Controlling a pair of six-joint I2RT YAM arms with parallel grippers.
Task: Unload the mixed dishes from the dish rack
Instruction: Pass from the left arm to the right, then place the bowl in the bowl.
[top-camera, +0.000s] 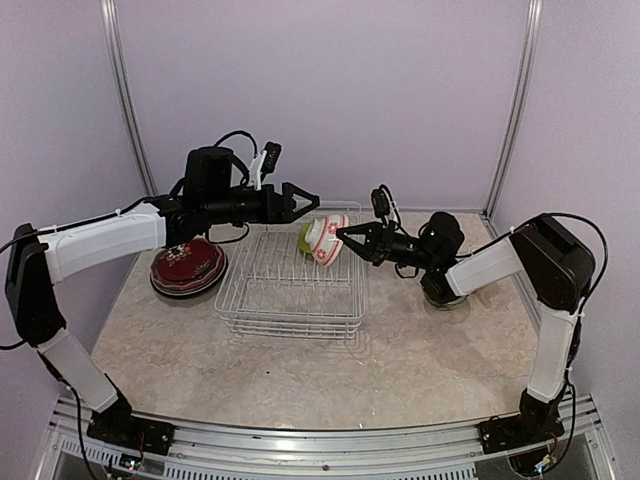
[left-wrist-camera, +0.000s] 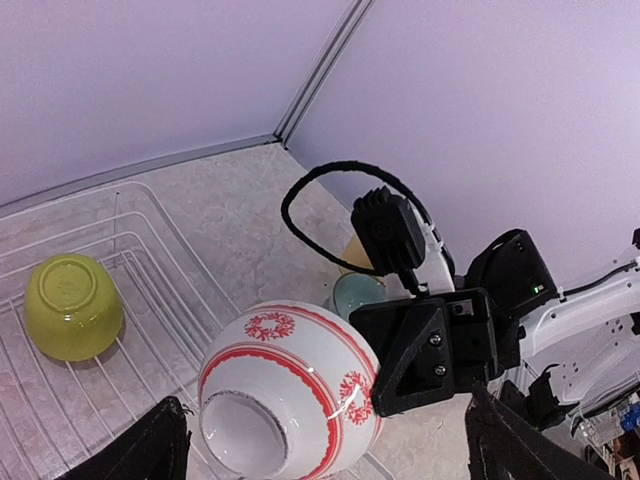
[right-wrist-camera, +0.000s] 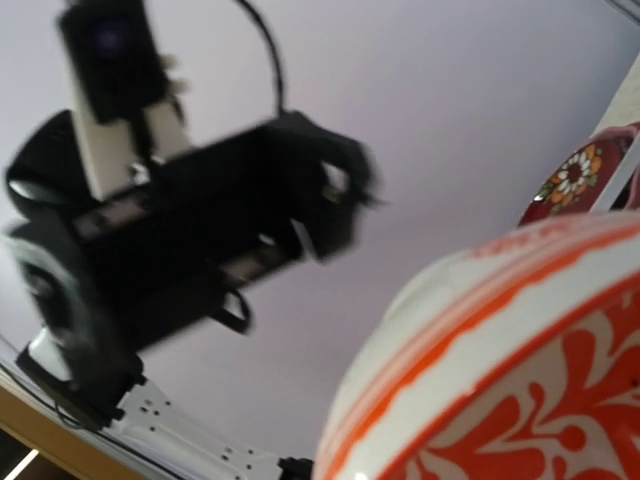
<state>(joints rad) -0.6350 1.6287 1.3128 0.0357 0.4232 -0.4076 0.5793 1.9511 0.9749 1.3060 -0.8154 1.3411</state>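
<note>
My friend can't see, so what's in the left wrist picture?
The right gripper holds a white bowl with red patterns by its rim, at the edge of the white wire dish rack. A lime green bowl lies in the rack, base showing.

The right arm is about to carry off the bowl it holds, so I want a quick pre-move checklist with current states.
1. Right gripper clamped on white-and-red bowl: ok.
2. Bowl apart from lime green bowl: ok.
3. Bowl lifted out of dish rack: cannot tell.
4. Left gripper open, empty: ok.
5. Left gripper away from the bowl's path: not ok, it hovers close by.
</note>
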